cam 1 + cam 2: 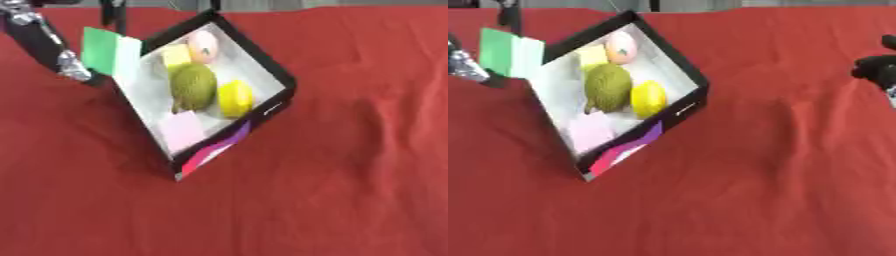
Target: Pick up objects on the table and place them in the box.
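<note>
While the right eye view is showing the right hand at the right edge, finger spread impossible to tell, the left arm is showing best in the left eye view, holding a block near the box, which is lying far left, holding fruit.

We see the box at ten o'clock on the red cloth, holding a green fruit beside a yellow fruit, with a pink block.

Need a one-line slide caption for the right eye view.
Black box on red cloth holds green fruit, lemon and peach.
</note>
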Motion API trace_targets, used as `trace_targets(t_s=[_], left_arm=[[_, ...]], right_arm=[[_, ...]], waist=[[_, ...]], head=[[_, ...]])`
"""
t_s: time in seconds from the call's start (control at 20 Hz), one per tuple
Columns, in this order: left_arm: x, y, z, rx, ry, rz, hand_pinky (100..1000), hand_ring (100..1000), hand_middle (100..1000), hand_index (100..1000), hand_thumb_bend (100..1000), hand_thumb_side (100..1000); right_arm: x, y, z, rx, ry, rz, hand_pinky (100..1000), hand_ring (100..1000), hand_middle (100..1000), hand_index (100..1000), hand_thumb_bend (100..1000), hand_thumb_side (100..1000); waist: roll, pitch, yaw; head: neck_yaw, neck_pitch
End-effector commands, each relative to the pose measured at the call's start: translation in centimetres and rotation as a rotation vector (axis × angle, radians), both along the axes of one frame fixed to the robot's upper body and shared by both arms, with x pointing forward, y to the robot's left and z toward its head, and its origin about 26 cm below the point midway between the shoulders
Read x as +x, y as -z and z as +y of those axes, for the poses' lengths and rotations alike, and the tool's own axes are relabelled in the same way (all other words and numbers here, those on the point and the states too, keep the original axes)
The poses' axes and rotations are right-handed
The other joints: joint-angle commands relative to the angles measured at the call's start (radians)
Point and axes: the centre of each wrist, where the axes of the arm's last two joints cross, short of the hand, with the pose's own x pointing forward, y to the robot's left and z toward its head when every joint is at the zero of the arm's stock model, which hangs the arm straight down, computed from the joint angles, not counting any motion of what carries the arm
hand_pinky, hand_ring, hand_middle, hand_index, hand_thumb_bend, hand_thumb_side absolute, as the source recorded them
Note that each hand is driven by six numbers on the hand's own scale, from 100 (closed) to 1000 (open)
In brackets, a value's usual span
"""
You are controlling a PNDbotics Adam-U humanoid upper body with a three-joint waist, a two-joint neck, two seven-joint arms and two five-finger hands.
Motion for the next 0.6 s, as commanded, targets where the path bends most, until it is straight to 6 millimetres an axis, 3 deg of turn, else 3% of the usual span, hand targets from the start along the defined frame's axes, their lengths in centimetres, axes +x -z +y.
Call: trace_targets(t_s=[0.05,0.2,0.25,0.3,0.4,0.45,0.55,0.6], left_arm=[[1.8,0.7,-0.5,0.111,-0.014,-0.019,711,650,566,646,715,100],[2.6,1.7,-0.5,0.111,-0.030,-0.050,711,650,566,646,715,100],[2.6,1.2,-0.2,0.096,-0.034,-0.071,885,883,849,924,764,474],[2.3,0.3,0.3,0.061,-0.041,-0.098,885,883,850,925,757,483],[1.7,-1.0,1.6,-0.033,-0.056,-0.138,878,871,847,933,600,597],[1.3,-1.5,2.3,-0.085,-0.063,-0.156,870,859,840,936,527,602],[0.6,-2.0,3.5,-0.192,-0.073,-0.183,842,827,809,921,369,474],[0.2,-2.3,4.1,-0.248,-0.077,-0.197,838,822,804,917,345,453]], right_arm=[[-0.2,-1.5,0.0,-0.030,-0.021,-0.035,956,799,739,947,100,543],[-0.2,-1.5,0.0,-0.028,-0.023,-0.036,956,799,739,947,100,543],[-0.3,-1.3,-0.1,-0.026,-0.018,-0.028,956,799,738,946,100,545],[-0.3,-1.2,-0.1,-0.025,-0.014,-0.022,956,799,738,946,100,545],[-0.4,-1.0,-0.2,-0.021,-0.006,-0.018,956,799,738,946,100,547],[-0.5,-1.0,-0.3,-0.015,-0.002,-0.020,956,798,738,946,100,547],[-0.5,-1.0,-0.4,-0.003,0.003,-0.028,956,798,738,946,100,546],[-0.6,-1.0,-0.4,0.002,0.004,-0.032,956,798,738,946,100,546]], waist=[[0.000,-0.032,-0.004],[0.001,-0.032,-0.006],[0.001,-0.035,-0.001],[0.002,-0.036,0.002],[0.002,-0.038,0.007],[0.002,-0.040,0.012],[-0.002,-0.042,0.019],[-0.004,-0.042,0.022]], head=[[0.011,-0.007],[0.012,-0.006],[0.005,-0.004],[0.001,-0.002],[-0.007,-0.001],[-0.012,0.001],[-0.019,0.001],[-0.022,0.001]])
